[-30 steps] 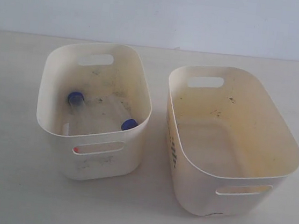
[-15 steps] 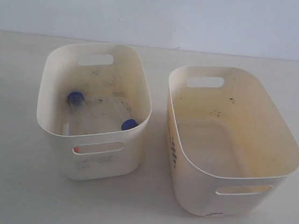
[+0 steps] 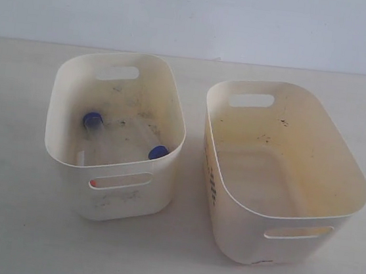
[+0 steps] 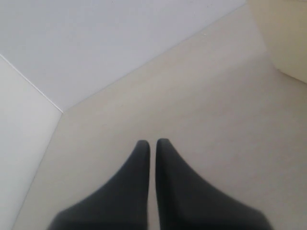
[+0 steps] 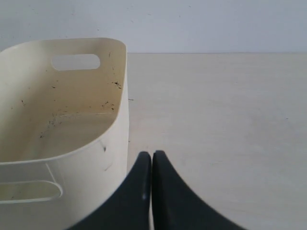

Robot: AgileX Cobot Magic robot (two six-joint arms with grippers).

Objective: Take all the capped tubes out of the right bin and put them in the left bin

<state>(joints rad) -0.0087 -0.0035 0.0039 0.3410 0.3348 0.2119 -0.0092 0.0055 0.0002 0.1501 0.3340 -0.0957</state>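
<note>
The left bin (image 3: 122,203), narrow and speckled inside, holds two capped tubes with blue caps (image 3: 93,120) (image 3: 158,152). A bit of orange-red cap (image 3: 93,183) shows through its front handle slot. No tube shows inside the wider, yellowish right bin (image 3: 245,230). Neither gripper appears in the exterior view. My left gripper (image 4: 152,142) is shut with nothing in it, over bare table near a cream bin corner (image 4: 283,33). The right gripper (image 5: 152,154) is likewise shut on nothing, just outside the right bin's wall (image 5: 115,143).
The two bins stand side by side on a pale table (image 3: 175,262) with a narrow gap between them. A light wall (image 3: 197,13) runs behind the table. In the left wrist view a white panel (image 4: 24,143) borders the table.
</note>
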